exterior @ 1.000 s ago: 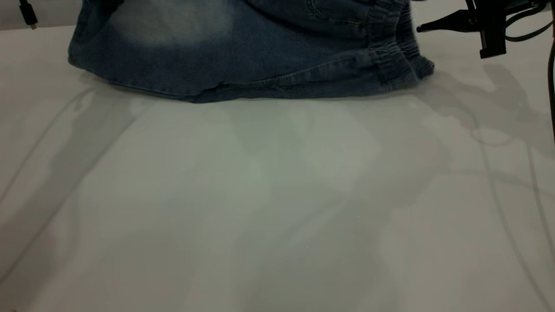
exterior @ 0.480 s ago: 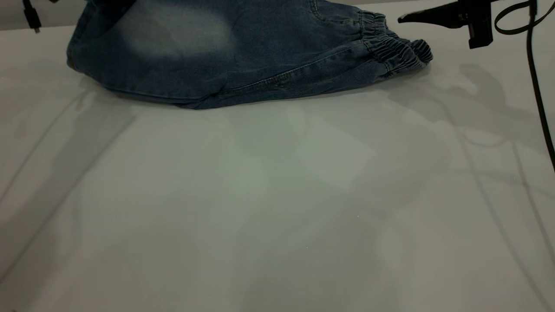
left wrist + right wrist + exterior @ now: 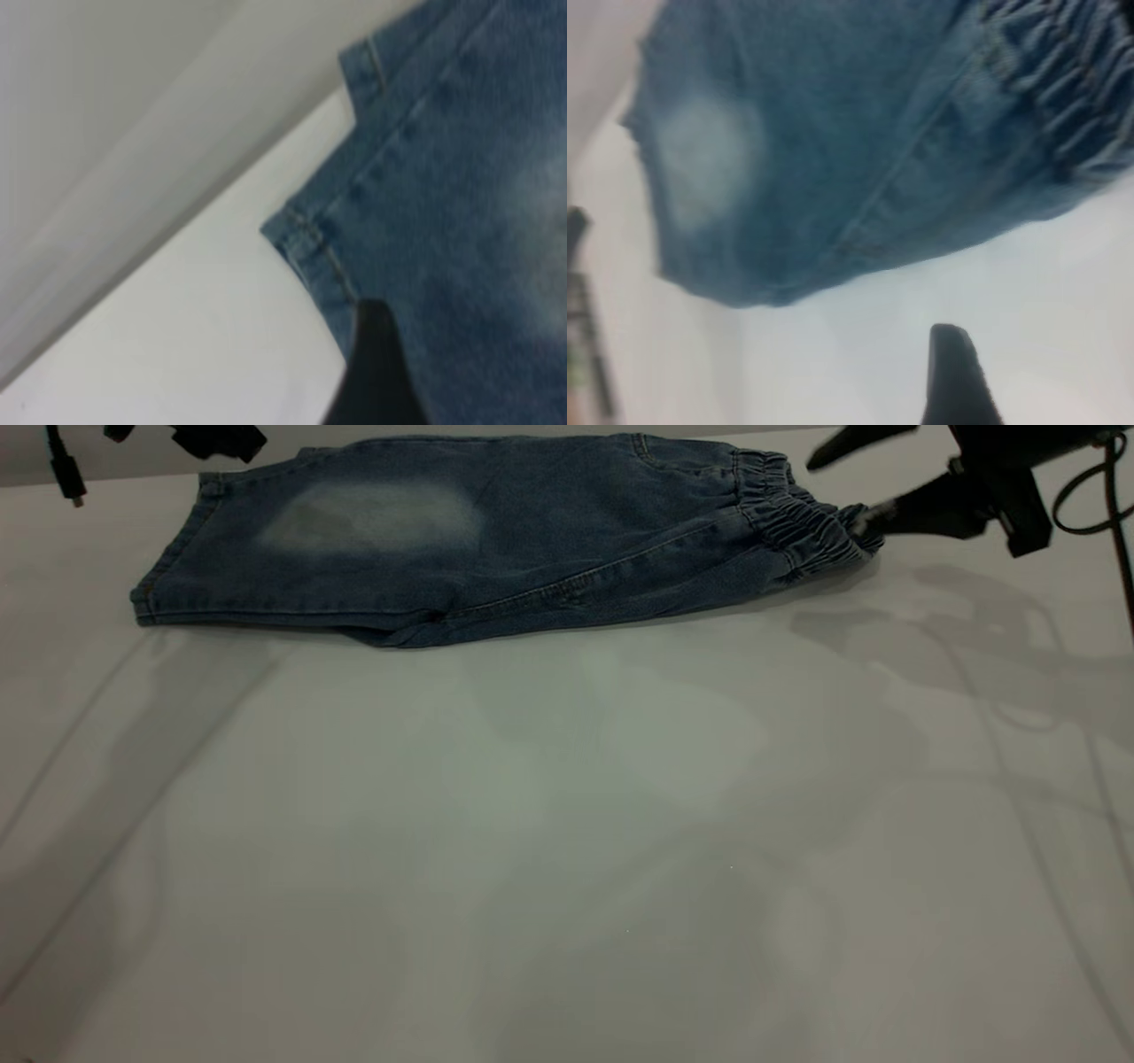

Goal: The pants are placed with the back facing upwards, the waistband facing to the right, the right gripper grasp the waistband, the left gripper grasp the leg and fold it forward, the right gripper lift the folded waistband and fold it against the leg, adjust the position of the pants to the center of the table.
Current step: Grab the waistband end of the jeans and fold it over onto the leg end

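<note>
Lying folded lengthwise along the upper edge of the exterior view, the pants (image 3: 496, 536) stretch from a hemmed leg end at the upper left to the waistband (image 3: 797, 522) at the upper right, resting flat on the desk (image 3: 567, 850). The first fold looks done, so the step in hand is judged to be the second one: taking the waistband and carrying it over toward the leg end.

The right gripper (image 3: 864, 478) sits at the upper right corner with its fingers spread, one raised above the cloth and the lower one lined up in view with the waistband's outer ruffle, though whether it is touching cannot be told; nothing is pinched yet. The left gripper (image 3: 217, 438) hangs at the top left, just above the leg hem; only part of it shows, but its fingers are spread.

The next move probably calls for closing on both layers of the bunched elastic, since a shallow bite may catch only one.

The denim is soft, mid-blue and matte, with a pale faded patch (image 3: 372, 514), a tan-stitched side seam and tight gathered ridges at the waistband. The desk is smooth, plain and pale.
</note>
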